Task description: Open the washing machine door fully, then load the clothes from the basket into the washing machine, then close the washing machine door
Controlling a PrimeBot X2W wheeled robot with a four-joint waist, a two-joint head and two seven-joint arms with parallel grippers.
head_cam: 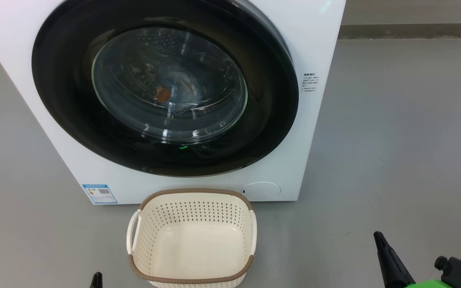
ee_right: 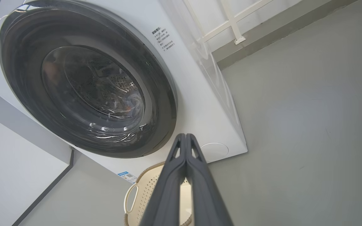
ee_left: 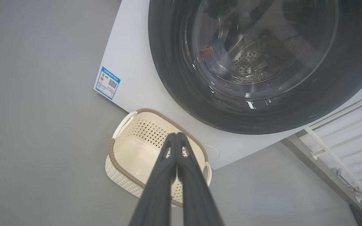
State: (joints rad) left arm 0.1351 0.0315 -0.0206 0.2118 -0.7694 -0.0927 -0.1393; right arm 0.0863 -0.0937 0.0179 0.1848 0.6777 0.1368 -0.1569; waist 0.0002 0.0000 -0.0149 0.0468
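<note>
Clothes (head_cam: 180,87) blur dimly behind the washing machine door (head_cam: 64,102)

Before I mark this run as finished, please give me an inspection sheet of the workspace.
Surface: smooth grey floor.
Job's things: door of the washing machine looks shut; clothes inside, seen through the glass; basket empty, on the floor in front.
Clutter: nothing seen.
Grippers: left gripper shut, holding nothing; right gripper shut, holding nothing.
Cables: nothing seen.
Surroundings: white railing beside the washing machine.
</note>
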